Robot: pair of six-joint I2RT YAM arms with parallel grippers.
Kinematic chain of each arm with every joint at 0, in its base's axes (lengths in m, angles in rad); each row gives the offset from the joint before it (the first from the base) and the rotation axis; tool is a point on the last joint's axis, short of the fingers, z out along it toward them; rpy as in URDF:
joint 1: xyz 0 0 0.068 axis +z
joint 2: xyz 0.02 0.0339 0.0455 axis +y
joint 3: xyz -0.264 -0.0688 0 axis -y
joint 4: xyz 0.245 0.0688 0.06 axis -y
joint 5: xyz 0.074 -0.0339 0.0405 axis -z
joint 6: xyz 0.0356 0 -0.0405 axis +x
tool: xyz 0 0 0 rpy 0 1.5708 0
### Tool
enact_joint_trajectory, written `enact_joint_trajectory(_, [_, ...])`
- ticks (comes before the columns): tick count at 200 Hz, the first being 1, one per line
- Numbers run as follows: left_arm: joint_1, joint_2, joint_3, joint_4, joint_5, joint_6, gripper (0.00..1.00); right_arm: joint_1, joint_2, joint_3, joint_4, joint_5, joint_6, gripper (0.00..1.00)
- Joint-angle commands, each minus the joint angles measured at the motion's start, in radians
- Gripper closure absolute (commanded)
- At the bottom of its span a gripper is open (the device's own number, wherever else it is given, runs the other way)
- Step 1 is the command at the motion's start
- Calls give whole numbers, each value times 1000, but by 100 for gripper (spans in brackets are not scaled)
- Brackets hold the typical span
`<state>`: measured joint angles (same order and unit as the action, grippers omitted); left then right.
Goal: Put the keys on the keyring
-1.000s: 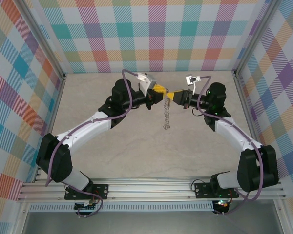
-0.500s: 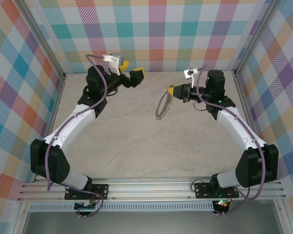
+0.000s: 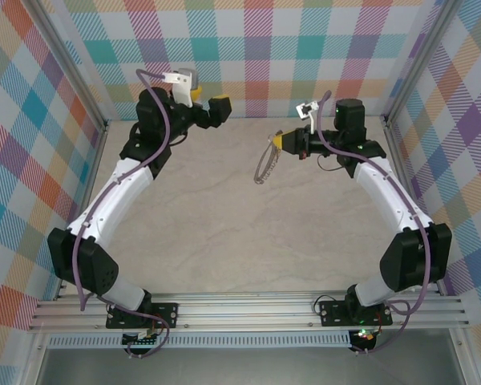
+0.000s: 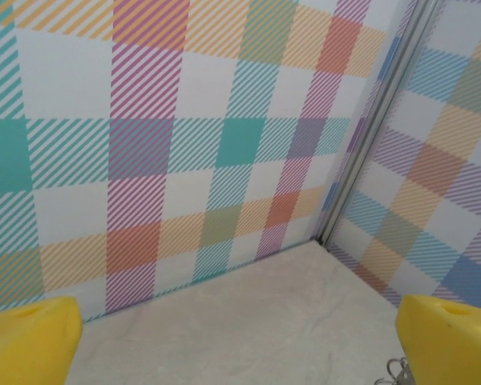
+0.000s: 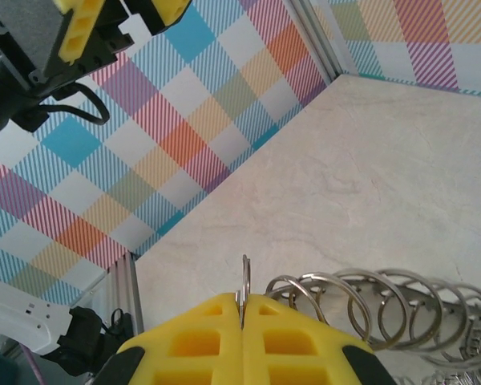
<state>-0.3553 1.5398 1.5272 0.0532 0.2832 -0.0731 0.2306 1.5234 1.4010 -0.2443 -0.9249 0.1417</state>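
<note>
Dangling over the far table (image 3: 224, 233) from the clenched right gripper (image 3: 281, 143), the thin grey loop-fringed metal keyring (image 3: 264, 168) looks light, stiff, probably slippery, best pinched at its rim; left gripper (image 3: 208, 103) gapes empty, far left.

Walls (image 3: 256, 56) in pastel plaid: teal, orange, purple, pink and yellow stripes on white. Tabletop (image 3: 224, 241) beige with faint marbling. Arms (image 3: 120, 188) white with black joints and purple cables (image 3: 77, 269). Finger pads (image 5: 224, 337) bright yellow. Keyring (image 5: 361, 309) silvery grey.
</note>
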Motion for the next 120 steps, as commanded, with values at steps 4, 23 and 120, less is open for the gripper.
enact_joint_trajectory(4, [7, 43, 27, -82, 11, 61, 0, -1, 15, 62, -61, -40, -84, 100])
enact_joint_trajectory(23, [7, 45, 16, -84, 11, 63, 0, -1, 22, 83, -73, -47, -95, 100])
enact_joint_trajectory(120, [22, 186, 181, -322, 383, 110, 0, -2, 150, 230, -171, -142, -145, 100])
